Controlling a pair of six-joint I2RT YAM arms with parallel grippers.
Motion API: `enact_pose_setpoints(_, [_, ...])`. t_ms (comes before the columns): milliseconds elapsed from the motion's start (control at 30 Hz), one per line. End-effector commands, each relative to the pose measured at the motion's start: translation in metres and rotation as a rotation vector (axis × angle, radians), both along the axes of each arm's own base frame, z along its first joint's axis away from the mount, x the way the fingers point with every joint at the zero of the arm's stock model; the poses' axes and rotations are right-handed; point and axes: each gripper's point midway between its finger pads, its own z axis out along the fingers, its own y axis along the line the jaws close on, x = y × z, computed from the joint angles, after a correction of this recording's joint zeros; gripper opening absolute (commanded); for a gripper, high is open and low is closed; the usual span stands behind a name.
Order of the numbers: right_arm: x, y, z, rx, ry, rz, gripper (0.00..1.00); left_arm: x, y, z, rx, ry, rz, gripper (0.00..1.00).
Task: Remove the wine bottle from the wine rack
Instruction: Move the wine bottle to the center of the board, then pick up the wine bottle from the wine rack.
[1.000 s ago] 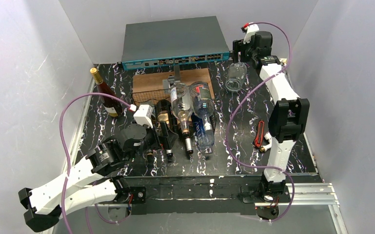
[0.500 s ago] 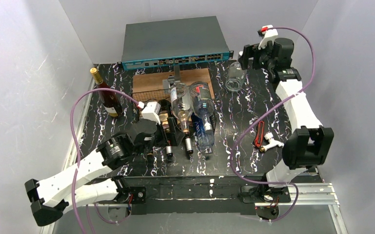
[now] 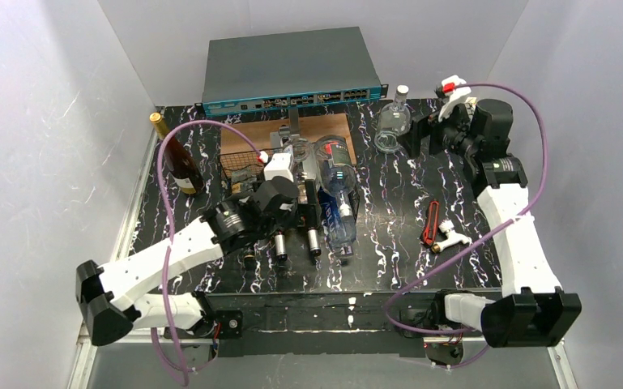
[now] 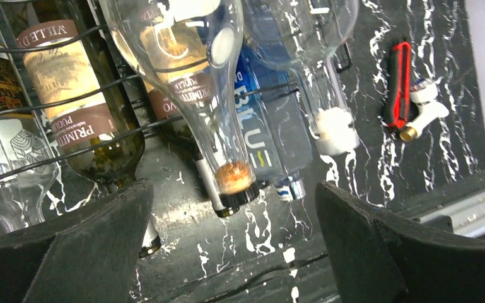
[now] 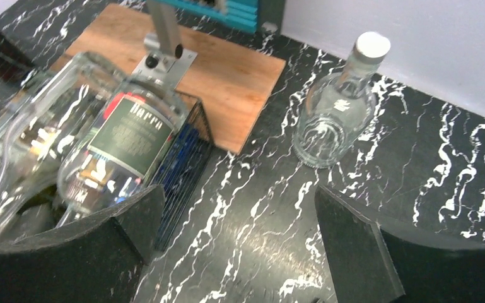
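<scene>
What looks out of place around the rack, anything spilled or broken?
No spill or breakage visible. The rack is overfilled: a corked clear bottle and a labelled clear bottle lie on top of the lower bottles, necks sticking out past its near edge. A red tool lies loose on the table to its right.

Wine rack [image 3: 241,159] mid-table [image 3: 389,251]. Wine bottles [image 4: 183,57] lie in it side by side, necks toward near edge. At rack's right end, top bottle [image 3: 336,172] rests over lower bottle [image 3: 330,212]. Wooden board [image 3: 328,126] directly behind rack. Network switch [image 3: 288,69] at far edge, behind board. Upright bottle [image 3: 180,166] left of rack. Standing bottle [image 3: 392,130] right of board, apart from it. Red tool right of rack, nearer. Left gripper [image 4: 230,202] over rack's near side, above necks. Right gripper [image 3: 426,136] just right of standing bottle.
</scene>
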Motion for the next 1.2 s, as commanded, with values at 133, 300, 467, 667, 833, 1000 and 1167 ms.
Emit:
enact_pose_setpoints(133, [-0.052, 0.004, -0.055, -0.050, 0.135, 0.112, 0.98, 0.031, 0.003, 0.002, 0.108, -0.025, 0.152, 0.99])
enact_pose_setpoints(300, [-0.062, -0.012, -0.079, 0.015, 0.163, 0.089, 0.98, 0.036, 0.004, -0.009, 0.148, -0.009, 0.203, 0.99])
enact_pose_setpoints(467, [-0.064, -0.021, -0.098, 0.056, 0.169, 0.069, 0.98, 0.042, 0.002, -0.019, 0.176, -0.001, 0.245, 0.87])
enact_pose_setpoints(667, [-0.064, -0.021, -0.106, 0.065, 0.166, 0.081, 0.98, 0.046, 0.000, -0.032, 0.201, 0.009, 0.282, 0.71])
enact_pose_setpoints(833, [-0.065, -0.024, -0.115, 0.074, 0.172, 0.082, 0.98, 0.051, -0.003, -0.038, 0.229, -0.001, 0.299, 0.66])
enact_pose_setpoints(1000, [-0.066, -0.025, -0.118, 0.073, 0.172, 0.089, 0.98, 0.054, -0.005, -0.041, 0.242, -0.009, 0.312, 0.58])
enact_pose_setpoints(1167, [-0.067, -0.025, -0.123, 0.067, 0.177, 0.088, 0.98, 0.053, -0.005, -0.050, 0.256, -0.001, 0.325, 0.55])
